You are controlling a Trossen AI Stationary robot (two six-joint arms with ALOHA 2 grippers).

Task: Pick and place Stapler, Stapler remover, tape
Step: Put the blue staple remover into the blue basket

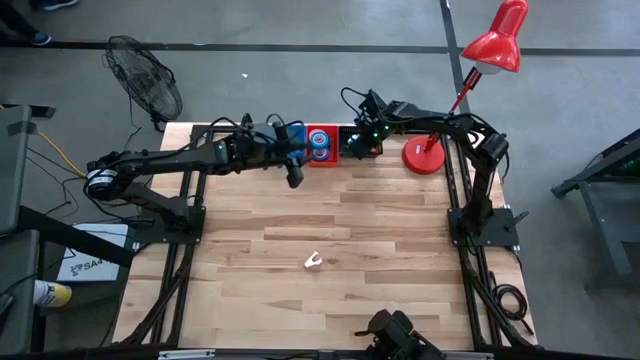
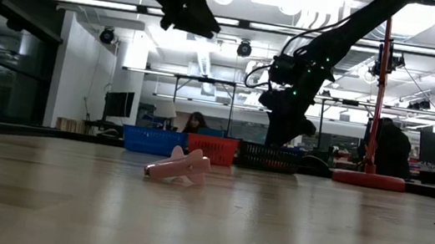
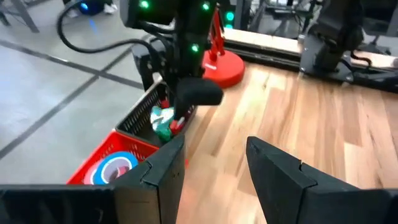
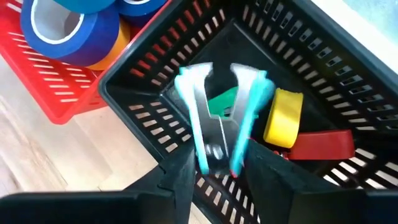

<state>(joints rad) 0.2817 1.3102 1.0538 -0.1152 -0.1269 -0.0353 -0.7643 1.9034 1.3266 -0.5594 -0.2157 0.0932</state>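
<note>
Blue tape rolls [image 4: 62, 28] lie in the red basket [image 1: 322, 158]. Beside it stands the black basket [image 4: 348, 81], holding green, yellow and red stapler removers. A light-blue stapler remover [image 4: 217, 115] stands upright in it, between the fingertips of my right gripper [image 4: 221, 171], which points steeply down with its fingers apart. A pink stapler remover [image 1: 313, 262] lies alone mid-table. My left gripper [image 3: 214, 177] hangs open and empty above the table, in front of the red basket. No stapler shows. My right gripper has its fingers on either side of the light-blue stapler remover's near end [image 4: 217, 155], coming from above. I cannot tell whether they touch it. The remover stands inside the black basket above the other removers.
A blue basket [image 2: 152, 139] stands left of the red one along the far edge. A red desk lamp's base [image 1: 424, 157] sits right of the black basket. Bare wooden tabletop [image 1: 400, 250] surrounds the pink remover.
</note>
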